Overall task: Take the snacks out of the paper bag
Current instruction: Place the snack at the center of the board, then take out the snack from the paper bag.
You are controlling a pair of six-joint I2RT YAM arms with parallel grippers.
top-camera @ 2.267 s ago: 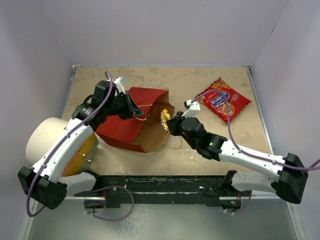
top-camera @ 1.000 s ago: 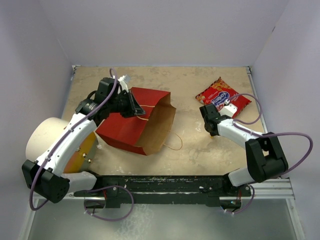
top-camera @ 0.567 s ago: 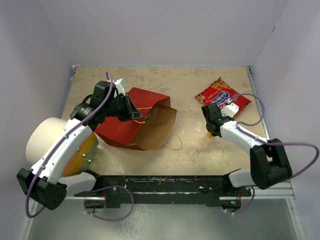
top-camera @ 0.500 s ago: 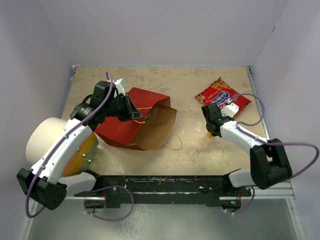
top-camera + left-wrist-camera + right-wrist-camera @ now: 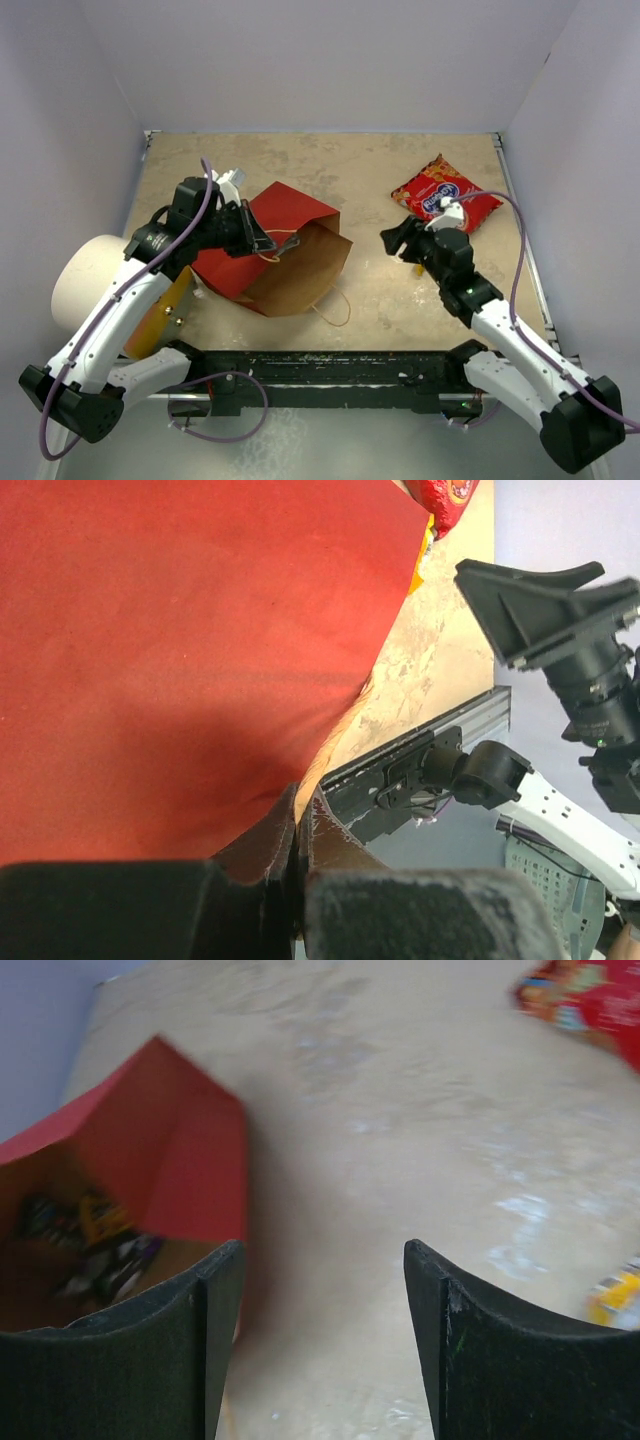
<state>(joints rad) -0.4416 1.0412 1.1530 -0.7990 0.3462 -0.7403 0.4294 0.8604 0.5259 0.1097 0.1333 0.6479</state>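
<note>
The paper bag point(image 5: 296, 214) lies on its side left of centre, its brown mouth facing right. My left gripper point(image 5: 262, 241) is shut on one of the bag's string handles; in the left wrist view the fingers point(image 5: 300, 815) pinch the tan string. Several small snacks point(image 5: 95, 1240) lie inside the bag's mouth. My right gripper point(image 5: 394, 238) hangs open and holds nothing between the bag and the red cookie bag point(image 5: 446, 194), pointing at the bag. A yellow-orange packet point(image 5: 612, 1297) lies on the table by the right gripper.
A big white cylinder point(image 5: 88, 278) with an orange end point(image 5: 160, 312) lies at the left, against the bag's back. The bag's other string handle point(image 5: 335, 305) trails toward the near edge. Walls enclose the table at the back and on both sides.
My right gripper opened and let go of the yellow-orange packet beside the cookie bag, then swung back toward the paper bag. The left arm shifted and tilted the bag slightly.
</note>
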